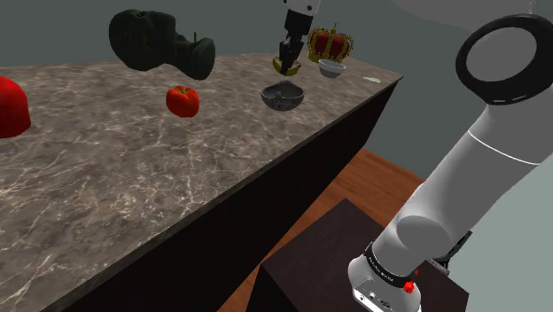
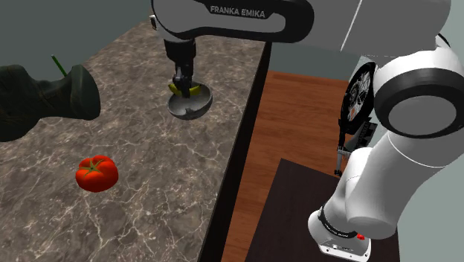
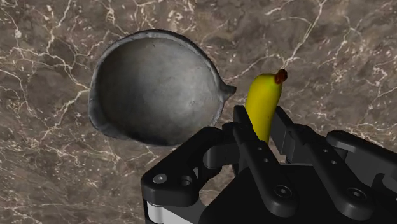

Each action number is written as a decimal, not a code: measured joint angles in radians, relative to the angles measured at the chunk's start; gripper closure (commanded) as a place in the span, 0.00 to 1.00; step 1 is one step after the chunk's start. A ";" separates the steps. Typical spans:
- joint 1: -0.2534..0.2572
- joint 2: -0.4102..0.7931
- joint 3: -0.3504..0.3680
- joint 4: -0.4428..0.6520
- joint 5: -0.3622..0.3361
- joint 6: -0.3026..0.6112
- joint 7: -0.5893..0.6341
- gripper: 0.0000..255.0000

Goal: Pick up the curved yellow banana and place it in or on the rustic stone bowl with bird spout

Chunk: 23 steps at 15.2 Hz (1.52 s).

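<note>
Dark veined stone surface (image 1: 133, 195), wood floor (image 2: 297, 119) past its edge. Clamped narrowly in the jaws and lifted clear of the surface: the yellow banana (image 3: 262, 105), brown-tipped end sticking out beyond them. Below and off to one side of the jaws: the grey stone bowl (image 3: 156, 86), empty, small spout aimed toward the banana. Probably mid-carry, with the drop not yet made.

Best to slide the jaws sideways to bring the banana's free end over the hollow, not over the rim or the spout. Then lower close to the bottom before opening, to keep the curved fruit from bouncing or rolling out. Worth opening wide and rising straight up afterwards, to avoid nudging or dragging the bowl. No need to mind the red tomato (image 1: 183, 100) or the crown (image 1: 330, 42), both well apart from the jaws.
</note>
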 measured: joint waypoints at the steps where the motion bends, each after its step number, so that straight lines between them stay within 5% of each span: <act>1: -0.008 0.038 -0.009 0.047 0.003 -0.009 -0.017 1.00; 8: -0.081 0.238 -0.062 0.300 0.035 -0.066 -0.138 1.00; 23: -0.082 0.208 -0.064 0.090 0.032 0.113 -0.150 1.00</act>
